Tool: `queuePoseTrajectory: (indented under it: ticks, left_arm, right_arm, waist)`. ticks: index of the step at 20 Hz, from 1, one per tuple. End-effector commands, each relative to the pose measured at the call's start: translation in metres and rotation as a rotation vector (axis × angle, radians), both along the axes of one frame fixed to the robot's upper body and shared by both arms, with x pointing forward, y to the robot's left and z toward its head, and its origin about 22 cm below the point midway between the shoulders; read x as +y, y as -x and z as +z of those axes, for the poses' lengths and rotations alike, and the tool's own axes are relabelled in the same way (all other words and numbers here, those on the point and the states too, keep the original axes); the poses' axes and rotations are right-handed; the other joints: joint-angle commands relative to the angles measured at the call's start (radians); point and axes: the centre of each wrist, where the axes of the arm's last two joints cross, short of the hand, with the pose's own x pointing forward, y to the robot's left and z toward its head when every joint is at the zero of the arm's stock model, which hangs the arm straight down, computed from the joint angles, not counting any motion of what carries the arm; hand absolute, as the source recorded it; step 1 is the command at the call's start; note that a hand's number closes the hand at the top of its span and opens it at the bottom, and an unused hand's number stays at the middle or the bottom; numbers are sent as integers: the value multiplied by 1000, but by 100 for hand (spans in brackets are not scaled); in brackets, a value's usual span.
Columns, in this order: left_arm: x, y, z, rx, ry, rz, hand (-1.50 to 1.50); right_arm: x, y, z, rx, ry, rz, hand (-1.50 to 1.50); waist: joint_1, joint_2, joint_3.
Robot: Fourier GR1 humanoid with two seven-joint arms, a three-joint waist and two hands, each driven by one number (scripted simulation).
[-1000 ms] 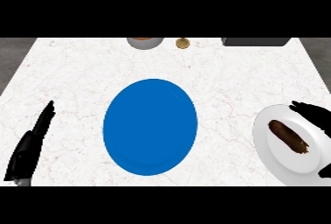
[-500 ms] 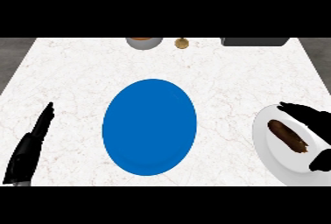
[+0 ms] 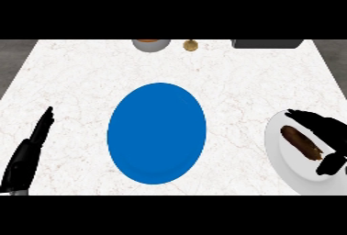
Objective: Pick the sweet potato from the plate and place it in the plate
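A brown, elongated sweet potato [image 3: 301, 142] is lying diagonally on the white plate [image 3: 284, 160] at the right edge. The blue plate [image 3: 156, 133] is sitting at the centre, well apart from it.

My white marble counter [image 3: 81, 82] has a blue plate [image 3: 156, 133] mid-frame, a white plate [image 3: 288, 160] at right, and small stuff along the top edge.

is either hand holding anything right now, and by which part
Nothing is held yet. The right hand is open around the brown sweet potato on the white plate; the left hand rests open.
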Motion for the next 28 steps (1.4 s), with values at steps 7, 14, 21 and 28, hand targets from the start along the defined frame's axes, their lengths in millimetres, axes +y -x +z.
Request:
queuePoseTrajectory:
  ticks: [7, 14, 21, 28]
  left_arm:
    - [-7, -2, -17, -5, 17, -8, 0]
    - [-19, -11, 0, -9, 19, 1, 0]
    - [2, -9, 2, -20, 13, -4, 0]
    - [-9, 5, 1, -20, 5, 2, 0]
  right_arm:
    - [-2, -8, -45, 18, -26, 32, 150]
    - [0, -23, -22, -28, -74, 83, 150]
    - [61, -77, -10, -5, -70, -164, 150]
    - [56, -83, -9, -264, -96, -258, 150]
  waist:
    - [3, 2, 0]
    - [0, 0, 0]
    - [11, 2, 0]
    - [7, 0, 1]
